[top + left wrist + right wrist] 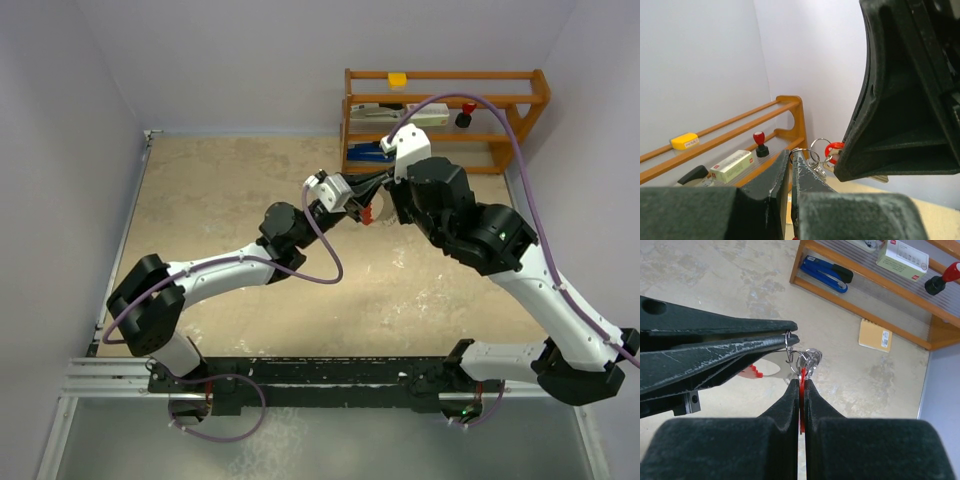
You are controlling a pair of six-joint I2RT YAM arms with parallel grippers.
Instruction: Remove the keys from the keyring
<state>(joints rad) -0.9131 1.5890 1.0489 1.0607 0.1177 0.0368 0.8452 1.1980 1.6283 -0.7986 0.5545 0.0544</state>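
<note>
Both grippers meet above the middle of the table. My left gripper [791, 153] is shut on a thin silvery ring [805, 155] of the keyring. The keyring's red-and-white fob [759, 368] hangs just below the left fingers [740, 347] in the right wrist view. My right gripper [802, 382] is shut on the red head of the key [802, 376], seen edge-on between its pads. The red head [834, 146] also shows in the left wrist view beside the right finger [900, 110]. Several small silvery rings [809, 359] link the two. In the top view a red spot [366, 213] marks the bunch.
A wooden rack [445, 120] stands at the back right. It holds a yellow block [398, 79], a red-topped knob [464, 118], a white box [902, 256] and a blue stapler [826, 271]. A tan notepad [875, 335] lies on the table before it.
</note>
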